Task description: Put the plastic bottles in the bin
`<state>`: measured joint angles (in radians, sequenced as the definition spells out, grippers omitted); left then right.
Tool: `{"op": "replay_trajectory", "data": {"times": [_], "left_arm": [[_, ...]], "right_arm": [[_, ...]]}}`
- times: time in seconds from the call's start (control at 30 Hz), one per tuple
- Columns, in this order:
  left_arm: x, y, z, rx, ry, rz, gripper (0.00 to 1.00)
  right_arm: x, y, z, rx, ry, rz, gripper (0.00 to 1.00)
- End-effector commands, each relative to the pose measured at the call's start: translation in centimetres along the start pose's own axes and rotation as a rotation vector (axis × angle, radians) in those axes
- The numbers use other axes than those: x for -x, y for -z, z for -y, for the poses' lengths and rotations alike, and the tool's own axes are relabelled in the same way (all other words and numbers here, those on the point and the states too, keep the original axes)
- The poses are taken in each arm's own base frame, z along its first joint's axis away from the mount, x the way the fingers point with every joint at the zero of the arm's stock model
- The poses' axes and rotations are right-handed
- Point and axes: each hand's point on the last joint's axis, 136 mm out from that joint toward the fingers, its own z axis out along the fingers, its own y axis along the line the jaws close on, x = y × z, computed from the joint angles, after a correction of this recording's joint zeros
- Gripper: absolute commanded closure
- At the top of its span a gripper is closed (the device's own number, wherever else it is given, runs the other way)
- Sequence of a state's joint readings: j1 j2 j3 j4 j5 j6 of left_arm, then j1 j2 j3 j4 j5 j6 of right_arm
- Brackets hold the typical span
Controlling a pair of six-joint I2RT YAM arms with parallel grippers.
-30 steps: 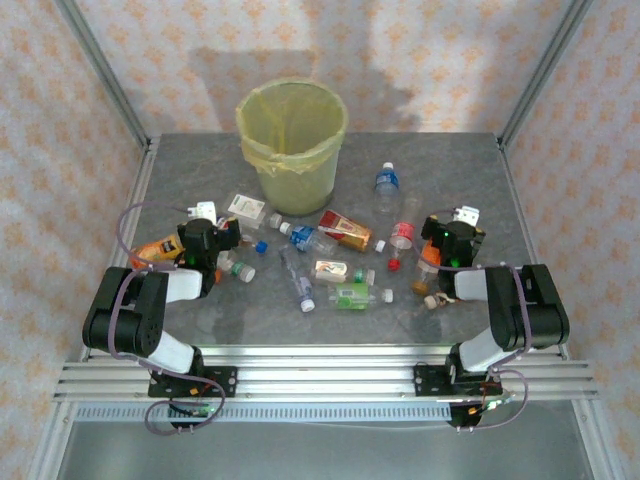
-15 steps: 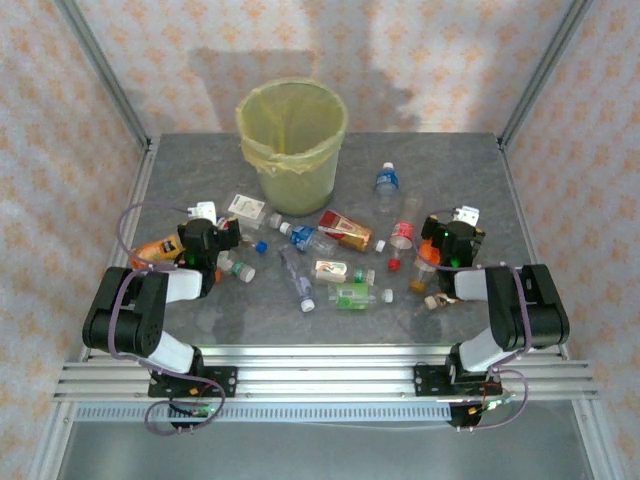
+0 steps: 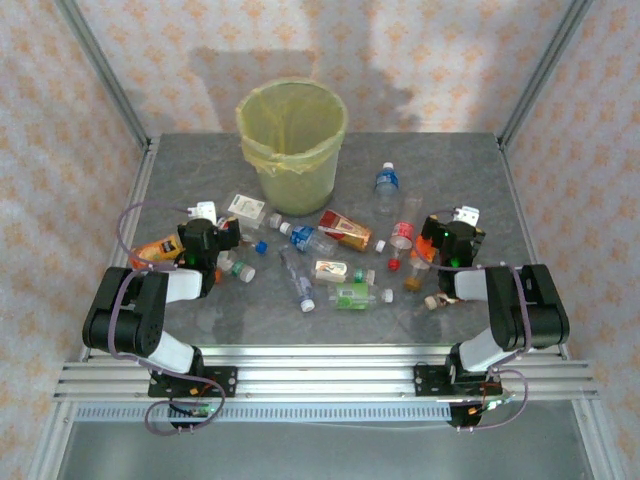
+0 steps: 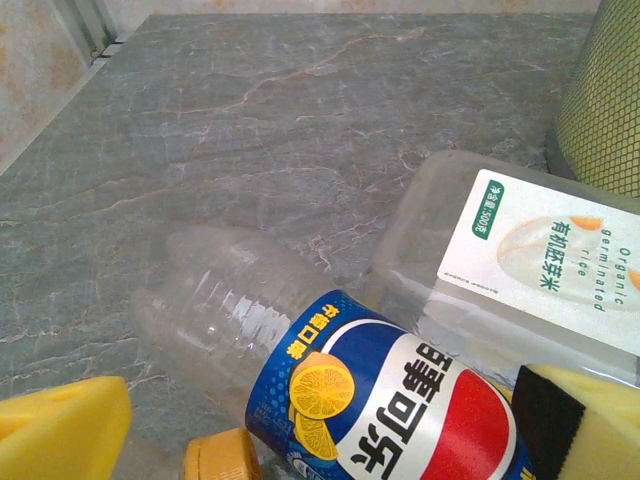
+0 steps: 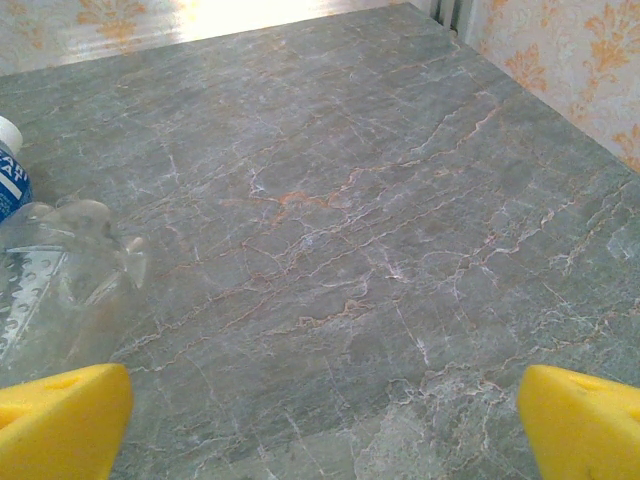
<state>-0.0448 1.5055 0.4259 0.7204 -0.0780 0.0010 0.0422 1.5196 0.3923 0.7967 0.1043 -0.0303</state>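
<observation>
Top external: rightmost orange bottle [image 3: 413, 275] farther left (slightly)

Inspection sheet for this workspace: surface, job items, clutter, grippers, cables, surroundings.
Surface: grey marbled table.
Job's things: bin upright at the far middle, yellow liner; bottles lying scattered before it.
Clutter: clear plastic rice box left of the bin.
Grippers: left gripper jaws open, Pepsi bottle between them; right gripper jaws open over bare table, clear bottle beside it.
Cables: purple cables loop along both arms.
Surroundings: patterned walls, metal frame posts, rail at the near edge.
</observation>
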Motion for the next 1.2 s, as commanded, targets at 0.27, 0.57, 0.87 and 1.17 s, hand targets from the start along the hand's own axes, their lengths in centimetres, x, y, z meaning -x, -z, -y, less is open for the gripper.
{"op": "replay_trajectory", "data": {"times": [0.27, 0.57, 0.87, 1.17], "left_arm": [[3.9, 2.3, -1.9, 0.078, 0.026, 0.03, 0.0], [7.2, 7.4, -4.5, 0.164, 0.107, 0.092, 0.0], [9.0, 13.7, -6.4, 0.183, 0.389, 0.096, 0.0], [7.7, 14.7, -3.0, -0.024, 0.566, 0.013, 0.0]], "right_arm": [[3.5, 1.3, 1.5, -0.093, -0.016, 0.009, 0.01], [8.6, 6.8, 3.8, -0.207, -0.112, -0.035, 0.01], [7.4, 11.5, 5.5, -0.367, -0.249, -0.361, 0.01], [1.4, 15.2, 4.5, -0.374, -0.299, -0.717, 0.01]]}}
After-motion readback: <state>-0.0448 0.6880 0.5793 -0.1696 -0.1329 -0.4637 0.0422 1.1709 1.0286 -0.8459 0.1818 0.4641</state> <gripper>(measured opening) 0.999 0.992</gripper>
